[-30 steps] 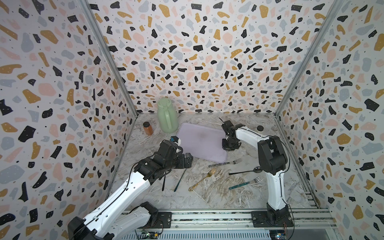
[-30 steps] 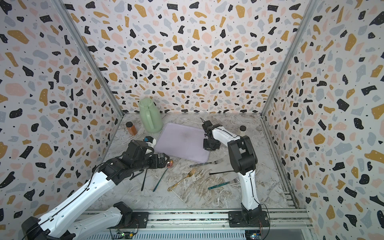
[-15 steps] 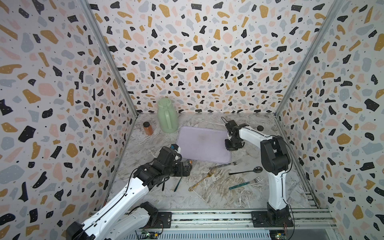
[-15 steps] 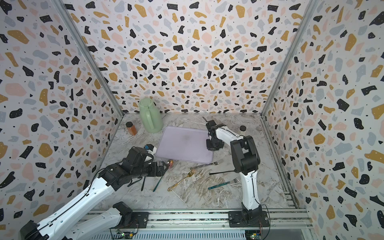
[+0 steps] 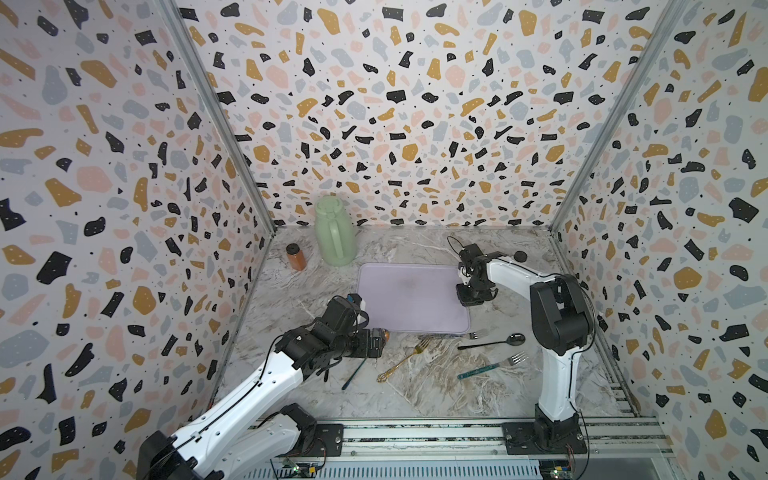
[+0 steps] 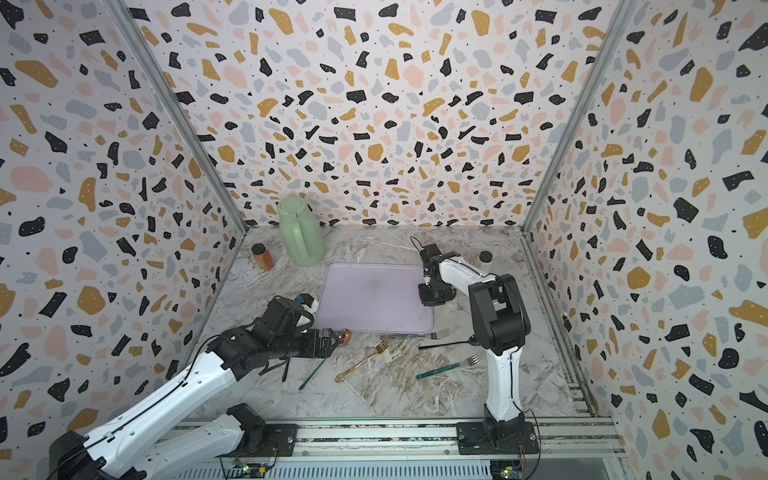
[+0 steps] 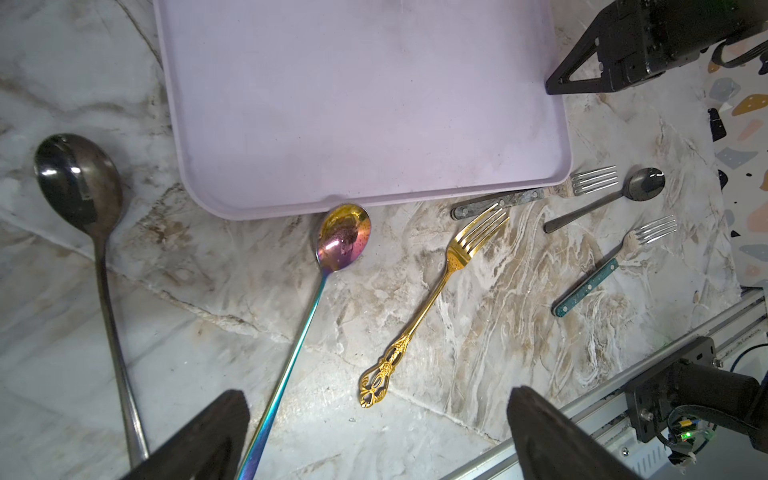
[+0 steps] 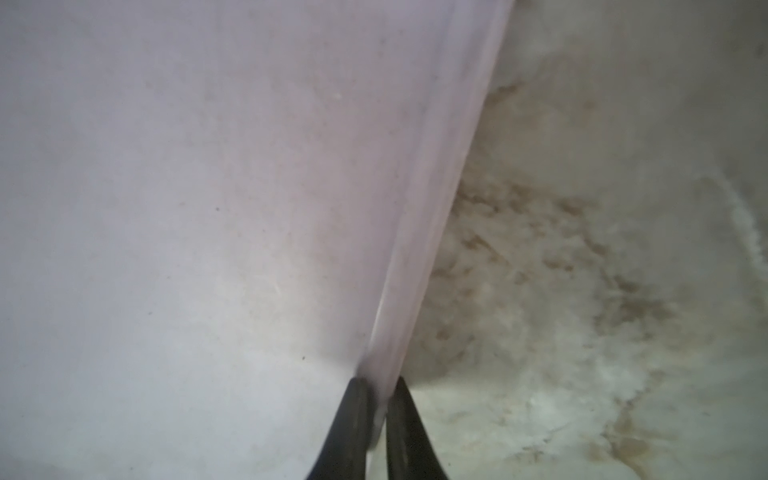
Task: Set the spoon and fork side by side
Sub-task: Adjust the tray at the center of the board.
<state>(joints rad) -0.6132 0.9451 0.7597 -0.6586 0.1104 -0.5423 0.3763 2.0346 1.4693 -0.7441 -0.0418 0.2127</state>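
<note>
Left claw (image 7: pixel 378 419): wide, empty, over spoon (image 7: pixel 343 237)
Right claw (image 8: pixel 378 390): pinching tray (image 8: pixel 436 208) rim
Spoon, fork (image 7: pixel 457 257): apart, not yet paired

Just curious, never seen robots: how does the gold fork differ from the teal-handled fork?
The gold fork is gold throughout, with an ornate pierced handle; the teal-handled fork has silver tines and a plain speckled handle. The gold fork lies close to the tray; the teal-handled fork lies farther off. Both lie flat, untouched.
</note>
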